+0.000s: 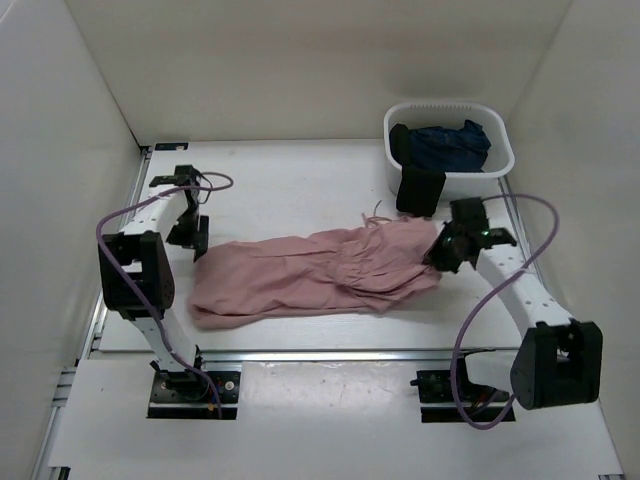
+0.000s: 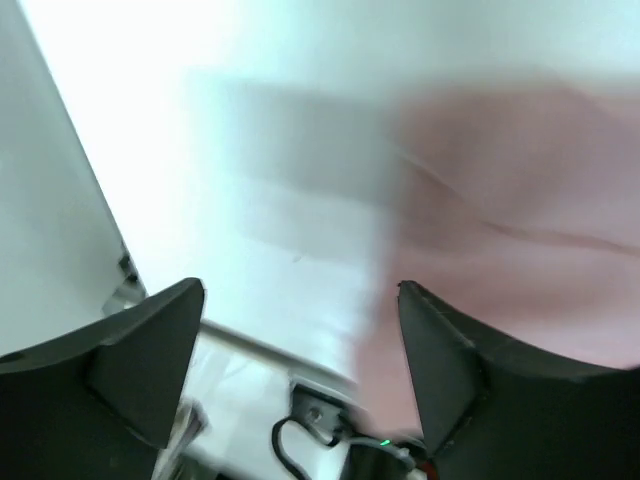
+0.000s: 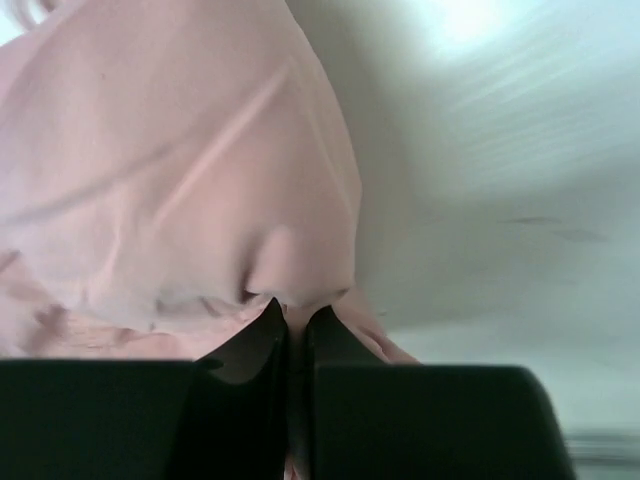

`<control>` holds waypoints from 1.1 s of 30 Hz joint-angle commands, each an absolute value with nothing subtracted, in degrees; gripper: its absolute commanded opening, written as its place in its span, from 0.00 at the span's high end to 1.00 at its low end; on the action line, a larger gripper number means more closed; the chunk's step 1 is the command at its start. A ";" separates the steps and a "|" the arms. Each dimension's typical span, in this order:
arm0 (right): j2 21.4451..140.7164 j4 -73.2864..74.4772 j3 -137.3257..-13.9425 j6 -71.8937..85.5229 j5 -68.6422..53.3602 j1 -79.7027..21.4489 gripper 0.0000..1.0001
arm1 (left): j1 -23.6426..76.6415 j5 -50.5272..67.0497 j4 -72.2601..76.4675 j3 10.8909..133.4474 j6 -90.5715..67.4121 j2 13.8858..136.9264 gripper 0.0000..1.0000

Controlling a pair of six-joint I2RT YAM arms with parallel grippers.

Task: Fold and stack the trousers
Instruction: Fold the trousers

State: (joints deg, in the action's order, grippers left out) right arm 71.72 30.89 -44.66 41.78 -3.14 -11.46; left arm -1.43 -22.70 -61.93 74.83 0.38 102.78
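at the middle of the white surface (image 1: 280, 190) the trousers (image 1: 320, 272) lie in a long, rumpled band running left to right. they are dusty-pink, thin and soft, with fine creases and a gathered bunch of folds near the centre. their left end is spread flat and broad; their right end is lifted into a small peak, and a thin drawstring trails from the upper edge near it.

the right gripper (image 3: 290, 312) is at that peak. its dark fingers are pressed almost together with a fold of the pink cloth pinched between the tips, and the fabric drapes smoothly away from them. the right arm reaches in from the near right, elbow bent, wrist angled down toward the cloth.

the left gripper (image 2: 300, 290) hangs just beside the trousers' left end, its jaws spread wide with nothing between them — that wrist view is blurred. the left arm is folded up tall, forearm stretched toward the far left.

in the far right corner a white plastic basket (image 1: 500, 165) holds a crumpled dark blue garment (image 1: 450, 145), and a black garment (image 1: 420, 190) hangs over its near rim.
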 commanded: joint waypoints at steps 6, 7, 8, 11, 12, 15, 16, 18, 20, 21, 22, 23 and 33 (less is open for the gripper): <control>78.54 73.63 -87.56 27.42 27.67 -15.16 1.00 | 0.00 -18.53 -65.30 82.10 0.00 97.55 0.08; 80.23 77.31 -90.15 28.03 29.25 -17.73 1.00 | 0.00 -19.24 -65.30 81.57 0.00 98.17 0.08; 81.90 78.56 -92.26 28.82 30.83 -23.32 1.00 | 0.00 -19.25 -65.30 81.04 0.00 98.17 0.08; 89.89 81.29 -98.51 32.07 30.32 -34.14 1.00 | 0.00 -19.95 -65.30 79.98 0.00 98.17 0.08; 94.61 81.82 -100.09 33.12 29.63 -36.71 1.00 | 0.00 -19.17 -65.30 79.98 0.00 98.17 0.08; 104.48 82.35 -105.89 33.75 30.32 -44.72 1.00 | 0.00 -19.16 -65.30 79.98 0.00 98.17 0.08; 107.03 83.14 -107.56 34.36 30.32 -46.56 1.00 | 0.00 -19.16 -65.30 79.46 0.00 98.17 0.08; 113.80 83.14 -111.35 34.97 28.40 -47.37 1.00 | 0.00 -19.16 -65.30 79.45 0.00 98.17 0.08; 117.66 80.34 -112.15 35.77 26.81 -47.90 1.00 | 0.00 -19.16 -65.30 78.84 0.00 98.17 0.08; 118.47 79.29 -113.45 37.60 25.50 -47.90 1.00 | 0.00 -19.16 -64.78 78.84 0.00 98.17 0.08; 119.00 76.06 -113.47 37.62 24.79 -47.90 1.00 | 0.00 -19.16 -64.78 78.32 0.00 97.65 0.08; 119.00 74.20 -113.47 38.40 24.26 -47.90 1.00 | 0.00 -19.16 -64.78 78.31 0.00 97.65 0.08; 117.86 59.50 -114.05 27.45 5.13 -49.83 0.25 | 0.00 -19.16 -64.78 76.55 0.00 97.65 0.08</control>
State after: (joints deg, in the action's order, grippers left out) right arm 120.73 64.49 -111.66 34.81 16.12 -47.94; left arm -0.03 -19.49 -65.34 77.28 0.19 99.20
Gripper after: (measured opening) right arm 0.720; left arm 0.922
